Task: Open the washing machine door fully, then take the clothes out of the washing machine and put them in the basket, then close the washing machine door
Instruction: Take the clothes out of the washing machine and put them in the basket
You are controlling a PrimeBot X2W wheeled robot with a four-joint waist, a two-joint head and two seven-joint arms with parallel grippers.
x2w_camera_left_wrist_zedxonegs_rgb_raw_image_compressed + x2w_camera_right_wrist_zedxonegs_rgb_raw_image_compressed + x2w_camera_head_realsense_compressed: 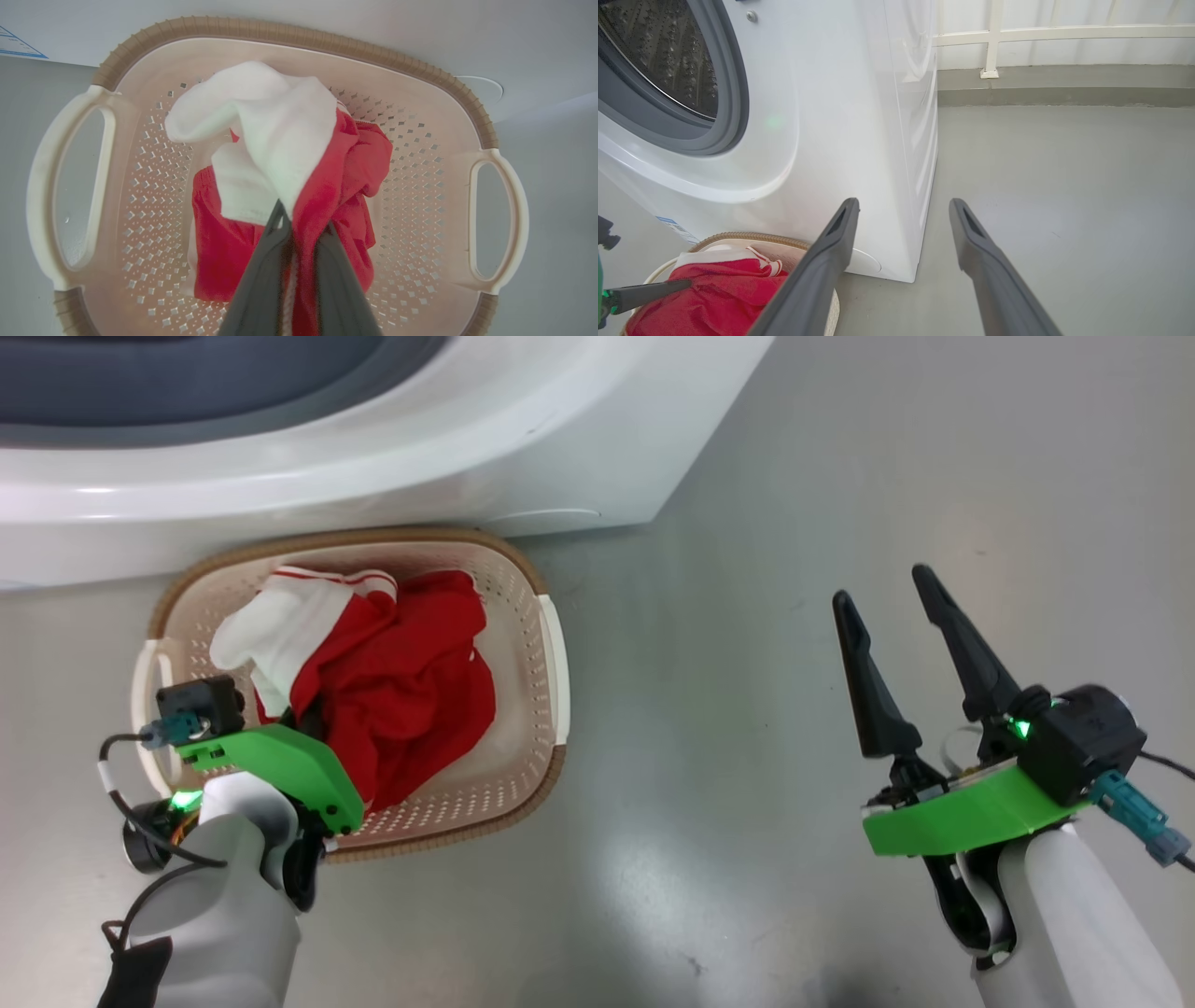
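Head view: basket (373, 537) on floor (747, 709), against washing machine (560, 457). Clothes (411, 691), red and white, heaped inside. My left hand (301, 719) low over heap, fingertips hidden. My right hand (882, 588) spread wide, empty.

Left wrist view: left hand pinched narrow on red cloth, not yet released.

Right wrist view: drum (668, 56) mouth uncovered, visible part bare, rest cut off. Judged: unloading near done; door closing left.

White arms (1074, 915), green wrist plates (962, 817), seemingly black fingers (873, 695).
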